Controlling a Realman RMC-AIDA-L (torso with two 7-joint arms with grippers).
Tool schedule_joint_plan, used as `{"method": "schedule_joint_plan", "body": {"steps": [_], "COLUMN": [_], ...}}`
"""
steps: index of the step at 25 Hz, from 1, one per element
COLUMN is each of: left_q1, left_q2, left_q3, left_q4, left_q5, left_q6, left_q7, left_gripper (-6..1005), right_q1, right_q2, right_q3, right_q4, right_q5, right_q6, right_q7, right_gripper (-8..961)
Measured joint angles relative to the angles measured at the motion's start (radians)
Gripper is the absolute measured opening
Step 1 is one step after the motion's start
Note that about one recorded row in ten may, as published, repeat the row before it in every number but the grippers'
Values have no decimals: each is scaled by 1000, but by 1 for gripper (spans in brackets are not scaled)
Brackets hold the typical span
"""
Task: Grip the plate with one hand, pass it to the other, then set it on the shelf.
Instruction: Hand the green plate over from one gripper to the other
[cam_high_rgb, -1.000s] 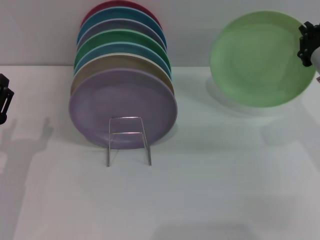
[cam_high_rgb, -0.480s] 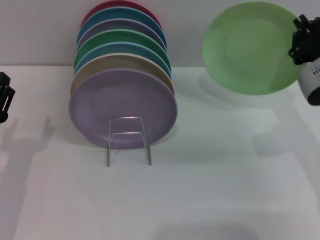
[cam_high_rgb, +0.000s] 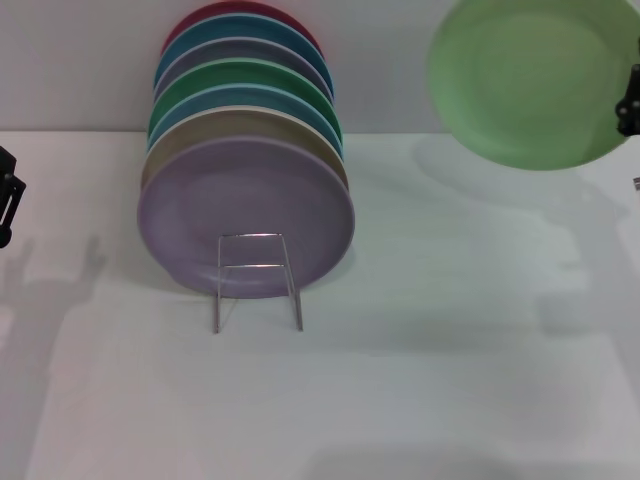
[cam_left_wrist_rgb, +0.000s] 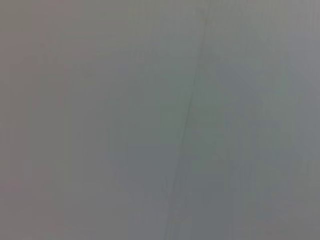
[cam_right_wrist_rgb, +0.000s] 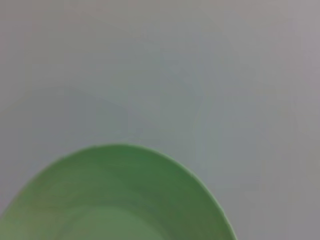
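Note:
The light-green plate (cam_high_rgb: 530, 80) hangs in the air at the upper right of the head view, face toward me, well above the white table. My right gripper (cam_high_rgb: 630, 100) is shut on its right rim at the frame's right edge. The plate's rim also fills the lower part of the right wrist view (cam_right_wrist_rgb: 115, 200). The shelf, a thin silver wire rack (cam_high_rgb: 257, 280), stands left of centre with its rectangular loop in front. My left gripper (cam_high_rgb: 6, 205) is parked at the far left edge, low over the table.
Several plates stand upright in a row on the rack, a lilac plate (cam_high_rgb: 245, 215) at the front, then beige, blue, dark green and red ones behind. A pale wall rises behind the white table (cam_high_rgb: 450, 330). The left wrist view shows only a grey surface.
My right gripper has lifted the light-green plate higher; it swung left and then back to the right. The left arm and the rack have barely moved.

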Motion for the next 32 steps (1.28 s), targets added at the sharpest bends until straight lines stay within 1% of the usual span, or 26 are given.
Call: {"method": "schedule_joint_plan", "body": {"steps": [1,2,5,6,9,10,11,13,15,16,17,18,20,21,22,25,26,27,29,31,32], "left_q1": [0,0,0,0,-1,-1,-1,-1,2,6,6,13,17,26,26,41,53,53,65,79,86], "left_q2": [0,0,0,-1,-1,-1,-1,-1,-1,-1,-1,-1,-2,-2,-2,-2,-1,-1,-1,0,0], "left_q3": [0,2,4,5,5,5,6,6,14,23,23,45,56,79,79,114,143,143,174,221,243], "left_q4": [0,0,0,0,0,0,0,0,0,0,0,0,0,0,0,1,2,2,4,6,6], "left_q5": [0,0,1,3,5,5,5,5,6,6,6,7,7,8,8,8,8,8,8,8,8], "left_q6": [0,0,1,1,1,1,1,1,1,6,6,26,39,75,75,127,164,164,200,242,258], "left_q7": [0,-1,-1,-1,-2,-2,-4,-7,-34,-45,-45,-50,-50,-48,-48,-47,-48,-48,-48,-44,-43], "left_gripper": [859,859,859,860,860,860,860,860,860,860,860,860,860,860,859,859,859,859,859,859,859], "right_q1": [11,11,25,30,33,33,32,31,28,27,27,28,38,53,53,77,86,86,95,106,106], "right_q2": [-1,-1,-3,-4,-5,-5,-5,-6,-7,-8,-8,-9,-8,-8,-8,-7,-5,-5,-3,-1,-1], "right_q3": [-1,-1,-3,-9,-30,-30,-47,-55,-69,-75,-75,-76,-73,-74,-74,-90,-109,-109,-133,-167,-167], "right_q4": [-47,-47,-121,-161,-214,-214,-247,-264,-306,-359,-359,-393,-463,-526,-526,-611,-650,-650,-682,-716,-716], "right_q5": [-1,-1,-16,-34,-48,-48,-49,-49,-59,-94,-94,-120,-167,-194,-194,-203,-204,-204,-204,-204,-204], "right_q6": [-47,-47,-116,-155,-212,-212,-259,-280,-350,-426,-426,-467,-540,-598,-598,-669,-705,-705,-728,-748,-748], "right_q7": [77,77,221,303,409,409,466,485,547,624,624,666,742,800,800,841,848,848,852,859,859], "right_gripper": [18,19,19,18,18,18,18,19,19,19,19,19,19,19,19,19,19,19,19,19,19]}}
